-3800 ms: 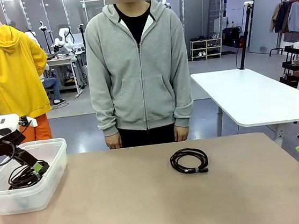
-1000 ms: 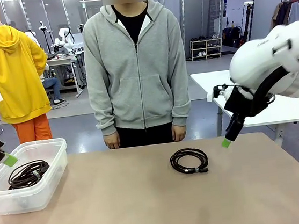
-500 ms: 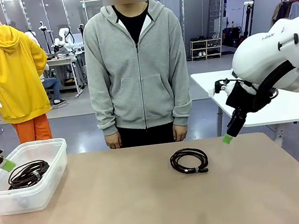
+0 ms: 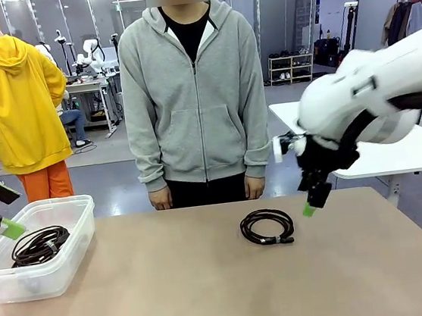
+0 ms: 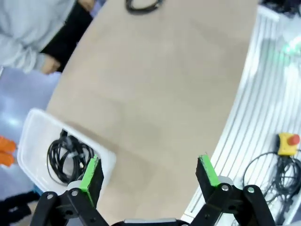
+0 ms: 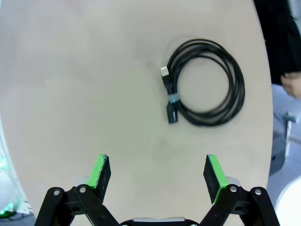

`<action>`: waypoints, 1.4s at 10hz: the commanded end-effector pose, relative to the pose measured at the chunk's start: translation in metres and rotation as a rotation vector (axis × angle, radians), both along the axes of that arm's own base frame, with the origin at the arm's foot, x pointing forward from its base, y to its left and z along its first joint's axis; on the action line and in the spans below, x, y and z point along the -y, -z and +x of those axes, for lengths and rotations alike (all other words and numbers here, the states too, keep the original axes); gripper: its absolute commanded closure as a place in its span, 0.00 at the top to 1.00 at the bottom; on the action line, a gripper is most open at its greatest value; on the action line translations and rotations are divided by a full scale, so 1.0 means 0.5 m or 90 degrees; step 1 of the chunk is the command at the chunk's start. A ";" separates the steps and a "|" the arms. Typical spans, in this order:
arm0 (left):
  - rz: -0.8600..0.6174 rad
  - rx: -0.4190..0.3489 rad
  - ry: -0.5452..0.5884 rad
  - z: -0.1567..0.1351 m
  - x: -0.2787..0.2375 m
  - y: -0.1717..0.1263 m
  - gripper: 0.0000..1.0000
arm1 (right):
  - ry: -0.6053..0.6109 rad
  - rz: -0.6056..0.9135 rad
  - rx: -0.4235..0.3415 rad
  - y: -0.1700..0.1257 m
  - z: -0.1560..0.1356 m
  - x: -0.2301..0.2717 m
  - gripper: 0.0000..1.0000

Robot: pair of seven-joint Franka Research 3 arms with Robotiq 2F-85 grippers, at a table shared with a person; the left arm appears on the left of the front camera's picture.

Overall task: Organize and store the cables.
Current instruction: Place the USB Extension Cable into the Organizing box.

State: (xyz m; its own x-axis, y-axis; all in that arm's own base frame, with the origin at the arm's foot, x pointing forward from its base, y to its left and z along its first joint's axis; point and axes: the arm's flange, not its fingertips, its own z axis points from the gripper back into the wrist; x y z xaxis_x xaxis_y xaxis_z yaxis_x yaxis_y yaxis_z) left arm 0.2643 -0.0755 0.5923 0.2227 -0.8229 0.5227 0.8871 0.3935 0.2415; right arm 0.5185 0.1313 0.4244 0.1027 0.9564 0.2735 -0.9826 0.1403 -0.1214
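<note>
Centrally, round black cable coil (image 4: 267, 226) on smooth tan table (image 4: 211, 295)

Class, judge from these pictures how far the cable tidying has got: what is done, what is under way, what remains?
Done: one coiled cable already lies in the clear plastic bin at the table's left end. Under way: the right gripper hangs open above the table, close to the second coiled cable, holding nothing. The left gripper is open beside the bin. Left: pick up that second coil and put it in the bin.

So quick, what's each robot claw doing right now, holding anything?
Left gripper: open, empty, above the bin.
Right gripper: open, empty, near the coiled cable.
</note>
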 end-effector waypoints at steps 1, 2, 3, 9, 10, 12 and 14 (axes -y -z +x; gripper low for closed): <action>0.019 -0.018 0.062 -0.015 0.005 -0.002 1.00 | -0.053 -0.006 0.022 0.051 0.076 -0.016 1.00; 0.034 -0.015 0.072 -0.026 0.014 -0.011 1.00 | -0.064 -0.023 0.022 0.078 0.092 -0.035 1.00; 0.030 -0.006 0.090 -0.033 0.023 -0.022 1.00 | -0.083 -0.039 0.003 0.105 0.107 -0.056 1.00; 0.019 -0.006 0.068 -0.028 0.027 -0.004 1.00 | -0.069 -0.098 -0.059 0.191 0.144 -0.111 1.00; 0.019 -0.006 0.068 -0.028 0.027 -0.004 1.00 | -0.068 -0.107 -0.067 0.201 0.143 -0.119 1.00; 0.019 -0.006 0.068 -0.028 0.027 -0.004 1.00 | -0.086 -0.093 -0.083 0.210 0.148 -0.123 1.00; 0.019 -0.006 0.068 -0.028 0.027 -0.004 1.00 | -0.081 -0.112 -0.096 0.218 0.152 -0.127 1.00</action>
State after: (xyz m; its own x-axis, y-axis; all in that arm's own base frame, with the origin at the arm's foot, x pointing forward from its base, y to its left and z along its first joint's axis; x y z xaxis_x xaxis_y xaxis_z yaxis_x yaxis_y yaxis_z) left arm 0.2505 -0.0870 0.5961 0.1269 -0.8627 0.4895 0.9280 0.2775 0.2484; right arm 0.5869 0.1930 0.3135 -0.0127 0.9926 0.1208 -0.9999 -0.0127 -0.0008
